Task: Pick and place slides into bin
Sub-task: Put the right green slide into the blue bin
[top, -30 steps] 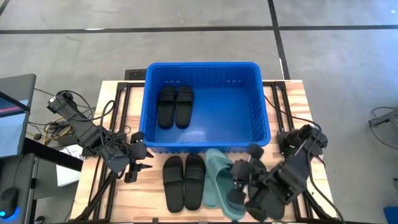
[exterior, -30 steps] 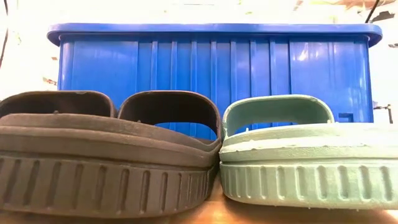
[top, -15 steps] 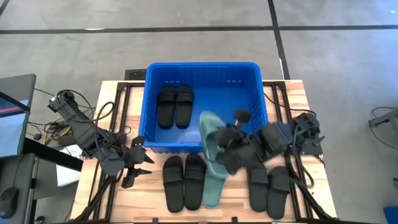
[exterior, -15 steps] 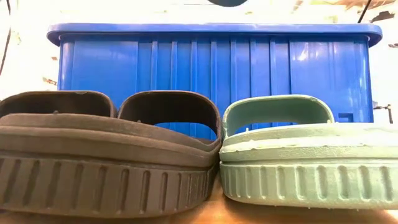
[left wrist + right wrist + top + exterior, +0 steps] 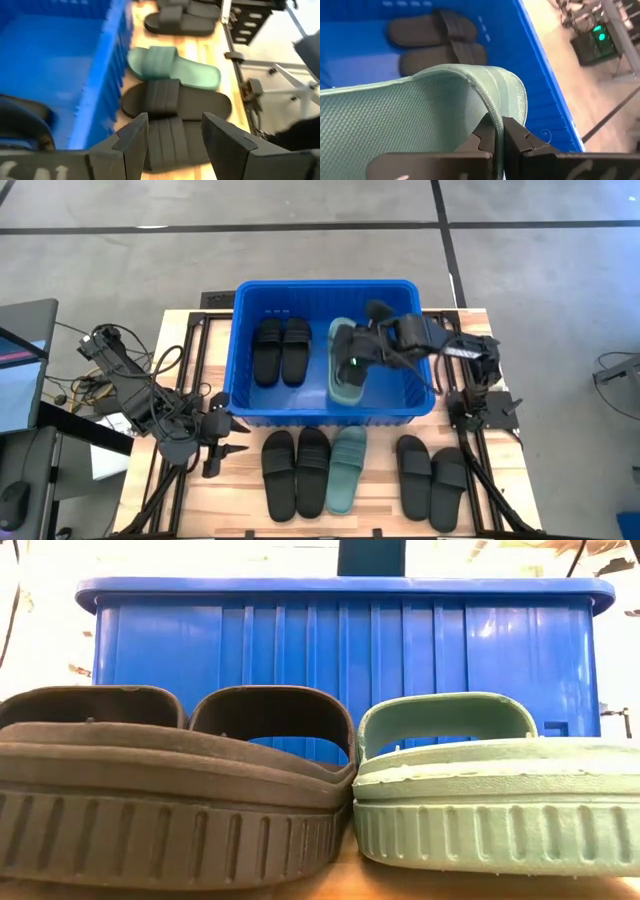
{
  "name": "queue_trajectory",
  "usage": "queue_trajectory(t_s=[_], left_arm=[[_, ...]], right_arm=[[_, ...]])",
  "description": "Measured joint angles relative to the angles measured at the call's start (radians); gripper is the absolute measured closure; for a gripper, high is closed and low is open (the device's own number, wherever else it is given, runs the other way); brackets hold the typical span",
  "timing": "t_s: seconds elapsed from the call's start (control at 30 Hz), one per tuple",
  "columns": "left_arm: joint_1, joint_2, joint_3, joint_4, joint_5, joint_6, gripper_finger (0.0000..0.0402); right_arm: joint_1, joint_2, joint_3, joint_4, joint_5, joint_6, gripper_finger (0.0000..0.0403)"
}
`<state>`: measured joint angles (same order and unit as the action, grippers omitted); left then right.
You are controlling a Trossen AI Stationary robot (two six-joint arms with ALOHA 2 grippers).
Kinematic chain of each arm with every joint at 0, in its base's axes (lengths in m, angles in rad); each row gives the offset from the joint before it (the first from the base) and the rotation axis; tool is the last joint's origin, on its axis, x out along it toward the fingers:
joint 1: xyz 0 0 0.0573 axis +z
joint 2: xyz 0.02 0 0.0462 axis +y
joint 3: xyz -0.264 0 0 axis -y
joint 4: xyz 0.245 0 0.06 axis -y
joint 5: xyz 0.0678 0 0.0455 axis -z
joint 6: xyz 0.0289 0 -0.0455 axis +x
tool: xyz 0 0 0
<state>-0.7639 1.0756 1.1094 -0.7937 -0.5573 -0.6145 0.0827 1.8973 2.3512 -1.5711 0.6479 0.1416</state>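
Observation:
The blue bin (image 5: 425, 380) stands at the table's far middle. Two black slides (image 5: 280, 350) lie flat on its floor at the left. My right gripper (image 5: 355, 358) is over the bin's right half, shut on a pale teal slide (image 5: 342, 375). Between the bin and the near edge lie a black pair (image 5: 295, 472), a second teal slide (image 5: 346, 470) and another black pair (image 5: 432, 477), all sole-down. My left gripper (image 5: 238, 442) stands open at the bin's near-left corner, holding nothing; its fingers (image 5: 135, 142) frame the black pair (image 5: 175, 102). My right gripper pinches the teal slide's strap at its edge (image 5: 512, 100) between its two fingers (image 5: 487, 132). The fingers slant down from the table's right side. The slide is lifted over the bin's inside, tilted, footbed (image 5: 385, 115) facing the wrist camera. Whether it touches the floor I cannot tell.
Cables and dark frame rails run along both table sides (image 5: 170, 405). A monitor (image 5: 25, 360) stands off the left edge. In the low view the black slide (image 5: 170, 790) and the teal one (image 5: 490, 790) fill the foreground before the bin wall (image 5: 340, 650).
My right gripper, shut on the teal slide, has lifted it off the near right of the table. It carried the slide toward the far edge over the bin's near rim into the space above the bin, rolling its wrist. The right-hand black pair now shows.

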Motion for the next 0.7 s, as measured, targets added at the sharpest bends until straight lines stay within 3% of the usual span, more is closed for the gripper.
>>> queue_trajectory(t_s=[0.3, 0.6, 0.7], left_arm=[[0.000, 0.000, 0.000, 0.000, -0.222, -0.037, 0.0230], [0.001, 0.000, 0.000, 0.016, -0.623, -0.115, 0.0230], [0.001, 0.000, 0.000, 0.052, -0.682, -0.098, 0.0230]], right_arm=[[-0.182, 0.000, 0.000, 0.000, -0.123, -0.107, 0.0403], [-0.315, 0.000, -0.078, 0.000, -0.259, -0.199, 0.0403], [-0.342, 0.000, -0.137, 0.001, -0.274, -0.242, 0.0403]])
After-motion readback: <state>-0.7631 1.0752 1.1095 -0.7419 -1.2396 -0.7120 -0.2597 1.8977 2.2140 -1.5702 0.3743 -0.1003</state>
